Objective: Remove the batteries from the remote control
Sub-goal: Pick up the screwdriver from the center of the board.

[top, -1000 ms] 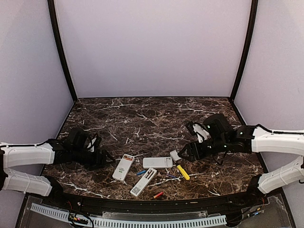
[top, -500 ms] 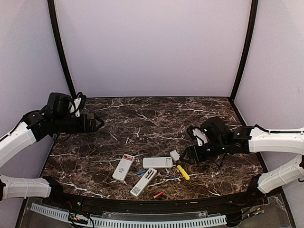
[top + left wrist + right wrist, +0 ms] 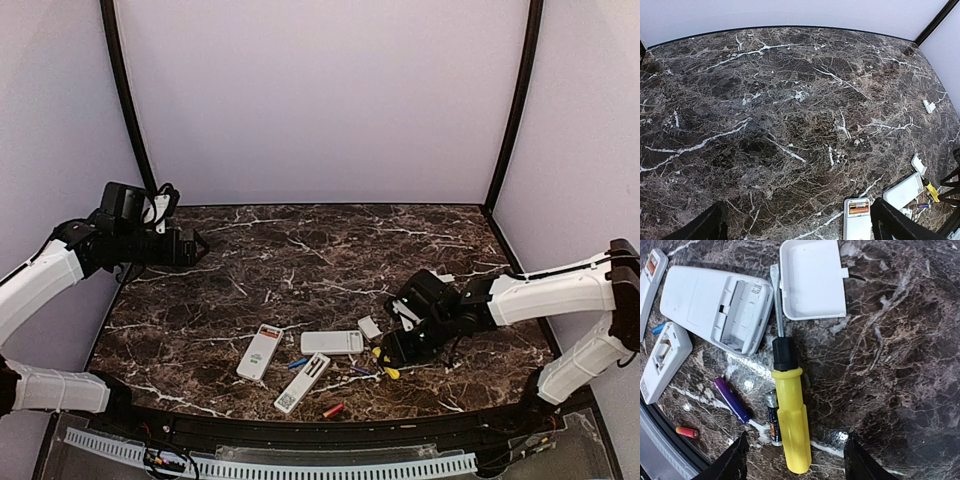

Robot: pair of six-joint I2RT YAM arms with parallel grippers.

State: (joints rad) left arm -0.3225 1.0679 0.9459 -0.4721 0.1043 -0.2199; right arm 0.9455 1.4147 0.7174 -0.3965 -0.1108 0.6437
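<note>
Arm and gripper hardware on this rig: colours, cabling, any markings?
The left arm and right arm have white shell links and black joints. A black cable loops at the left wrist. The left gripper and right gripper are all black, each with two blocky fingers. No markings readable.

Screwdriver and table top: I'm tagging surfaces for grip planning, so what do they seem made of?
Screwdriver: glossy yellow moulded handle, likely plastic; black collar; grey shaft with dull sheen, likely metal. Table top: dark, white-veined, reflective, so marble or a marble-look laminate; cannot tell which.

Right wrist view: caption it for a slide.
Open claw straddles the yellow-handled screwdriver beside an opened white plastic remote, its battery bay empty, loose batteries nearby.
</note>
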